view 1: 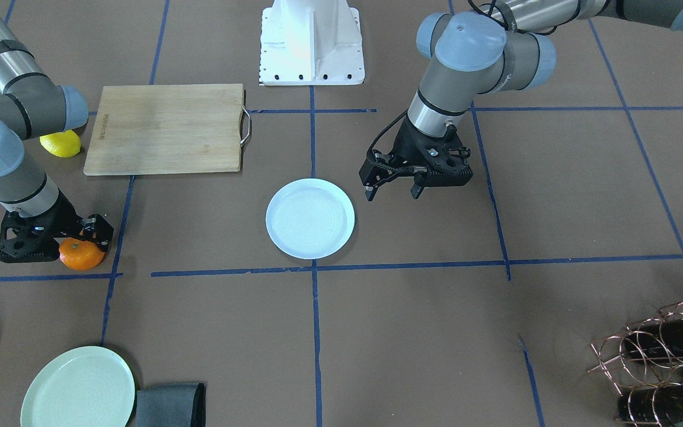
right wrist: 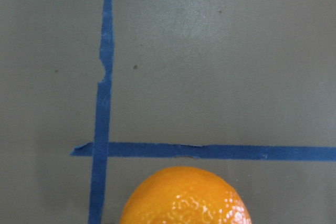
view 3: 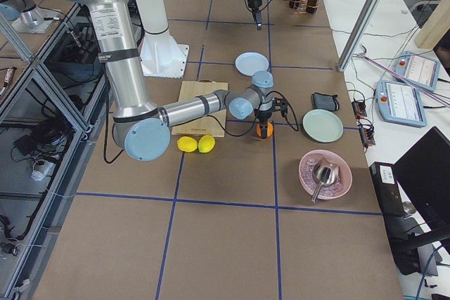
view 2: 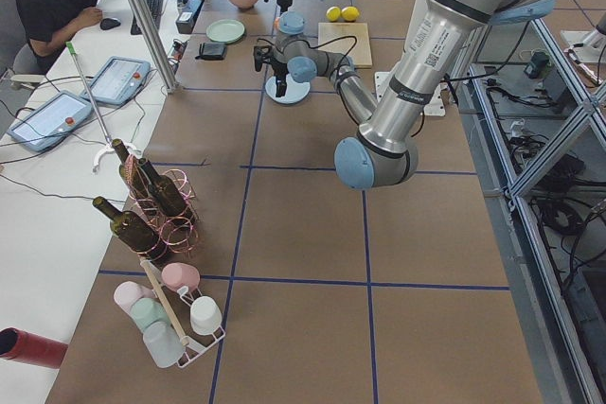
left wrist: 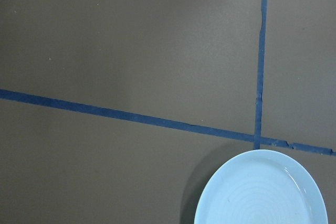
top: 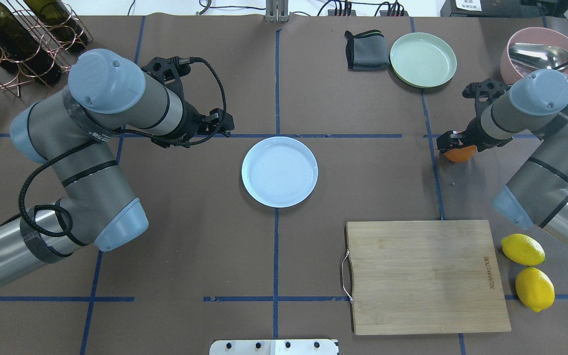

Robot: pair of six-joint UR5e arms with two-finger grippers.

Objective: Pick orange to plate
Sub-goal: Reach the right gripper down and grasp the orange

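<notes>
The orange [top: 459, 154] sat on the brown table [top: 372, 177], well apart from the plate [top: 279, 171], out on the plate's side toward the robot's right and beside a crossing of blue tape lines [right wrist: 105, 148]. The right gripper [top: 454, 143] was directly over the orange. Whether its dark fingers [view 1: 97, 228] were clamped on the orange or merely spread around it could not be told.

The bluish-white plate held nothing. The left gripper [view 1: 393, 191] hovered just beside the plate on its other side, its 2 fingers spread apart and holding nothing.

Between the plate and the robot's right corner lay a wooden cutting board [top: 424, 276], with 2 lemons [top: 523, 249] beyond the board from the plate. Across the table from the robot, past the orange, were a mint-green plate [top: 423, 59] and a folded grey cloth [top: 365, 49].
</notes>
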